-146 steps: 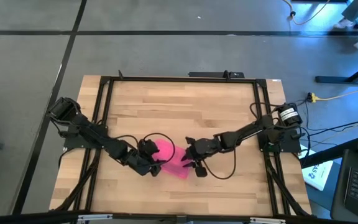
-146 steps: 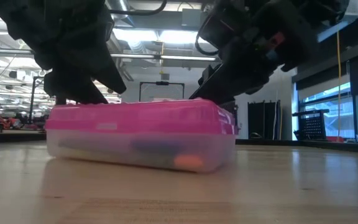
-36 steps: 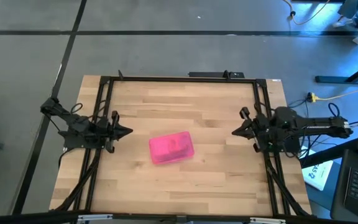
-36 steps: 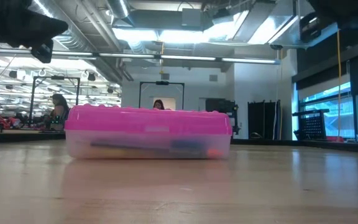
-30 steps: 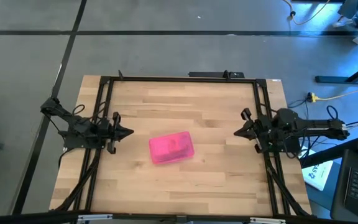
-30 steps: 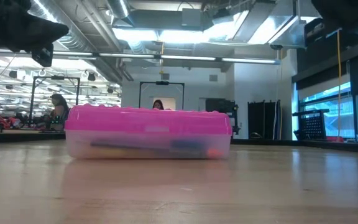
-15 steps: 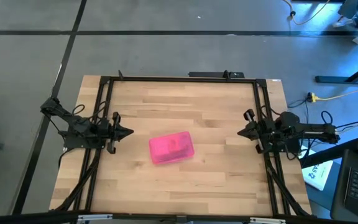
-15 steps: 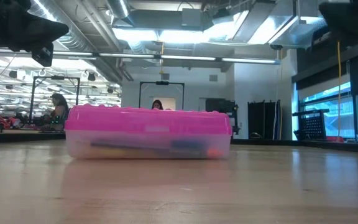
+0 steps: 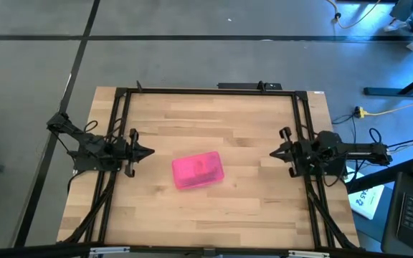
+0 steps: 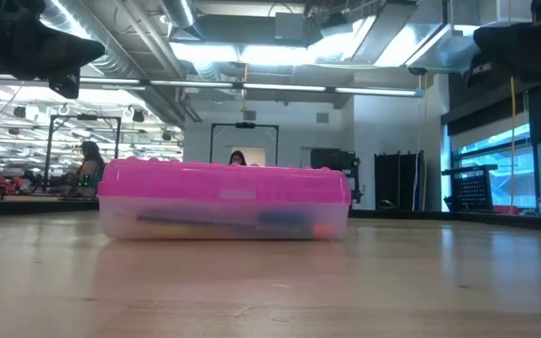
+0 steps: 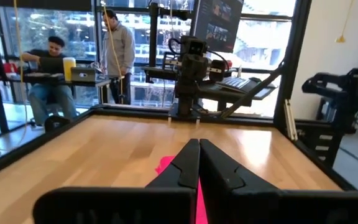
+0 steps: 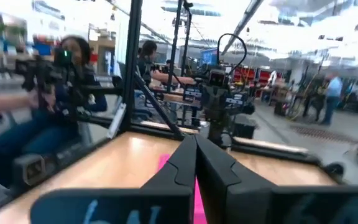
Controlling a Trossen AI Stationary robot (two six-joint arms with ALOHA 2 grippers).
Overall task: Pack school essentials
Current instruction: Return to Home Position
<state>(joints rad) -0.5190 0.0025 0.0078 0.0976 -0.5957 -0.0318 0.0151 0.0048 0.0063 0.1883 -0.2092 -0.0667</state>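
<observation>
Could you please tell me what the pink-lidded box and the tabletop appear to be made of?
The box's lid looks like glossy see-through pink plastic: darker patches where the contents show, moulded rounded edge. Its base seems clear, slightly frosted plastic, since the stationery shows through it. The tabletop looks like light wood planks with a satin finish: visible grain, seams and soft reflections.

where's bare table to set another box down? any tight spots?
Bare wood all round the pink box: widest between it and the table's top rail in the high view, narrower toward the bottom edge. Clear lanes either side, out to the left arm and right arm at the side rails, jaws shut. Nothing crowded.
</observation>
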